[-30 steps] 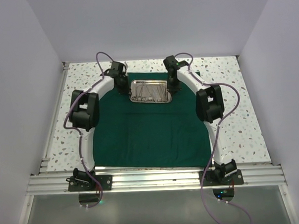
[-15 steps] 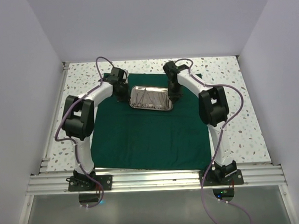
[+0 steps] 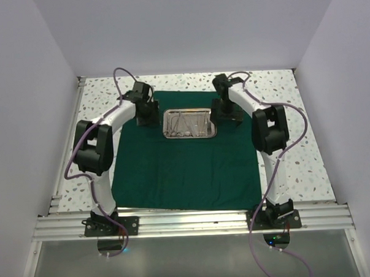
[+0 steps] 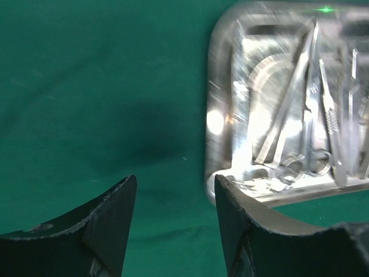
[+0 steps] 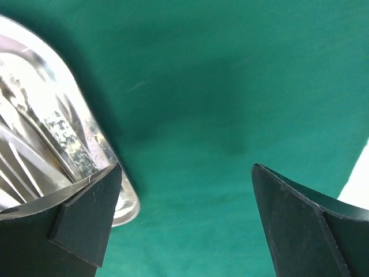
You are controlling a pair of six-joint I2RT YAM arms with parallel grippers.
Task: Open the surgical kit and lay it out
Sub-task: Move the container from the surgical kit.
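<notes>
The dark green drape [image 3: 186, 169] lies spread flat on the table. On its far middle sits the shiny steel tray [image 3: 165, 124], holding slender steel instruments [image 3: 187, 125]. My left gripper [image 3: 148, 115] hovers just off the tray's left end. In the left wrist view the gripper [image 4: 175, 179] is open over bare drape [image 4: 86, 86], with the tray rim [image 4: 212, 115] and the instruments [image 4: 305, 115] to its right. My right gripper [image 3: 228, 115] is just off the tray's right end. It stands wide open [image 5: 185, 167] over cloth [image 5: 230, 86], the tray rim [image 5: 95, 135] beside its left finger.
The speckled white tabletop [image 3: 296, 146] shows around the drape on both sides and at the back. White walls [image 3: 30, 108] close in the left, right and far sides. An aluminium rail [image 3: 189, 223] runs along the near edge by the arm bases.
Both grippers were shut at the tray's ends and have opened, letting go of it. The tray came slightly nearer and squarer, and the grippers drew outward.
</notes>
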